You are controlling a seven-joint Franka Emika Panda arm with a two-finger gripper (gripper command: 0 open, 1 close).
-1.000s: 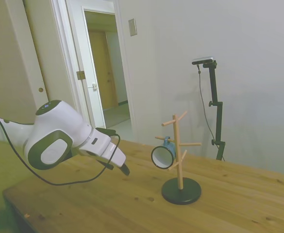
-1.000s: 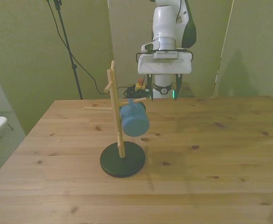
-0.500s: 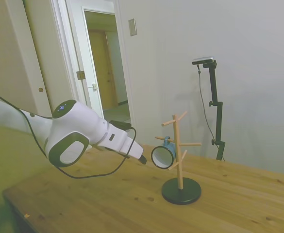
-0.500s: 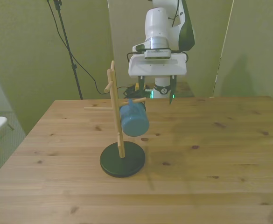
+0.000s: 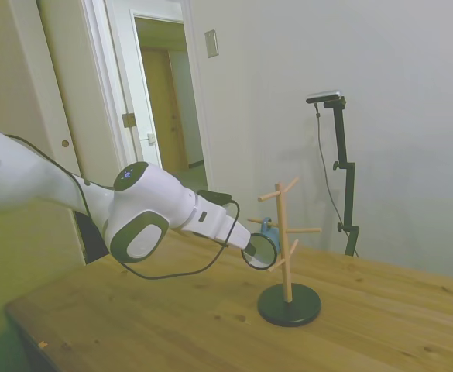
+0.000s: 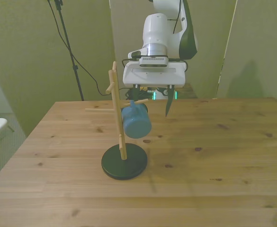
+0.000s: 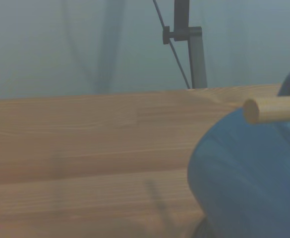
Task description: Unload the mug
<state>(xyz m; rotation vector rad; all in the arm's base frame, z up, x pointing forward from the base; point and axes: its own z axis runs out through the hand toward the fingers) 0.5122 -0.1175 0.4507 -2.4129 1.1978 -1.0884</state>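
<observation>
Worktop: pale knotty wood planks, bare apart from the peg tree on its black round base.
Room: plain light walls; side view showed an open white door w/ hallway behind.
Mug: blue, hung by its handle on a peg, tilted, well above the worktop.
End effector: fingers spread apart, holding nothing, just beside the mug.
Side view only: mug's white inside.
Wrist view only: blurred blue mug wall, peg end across it.

mug: light blue, white inside
peg tree: pale wood, black base
table: knotty wood
arm: white, grey
</observation>
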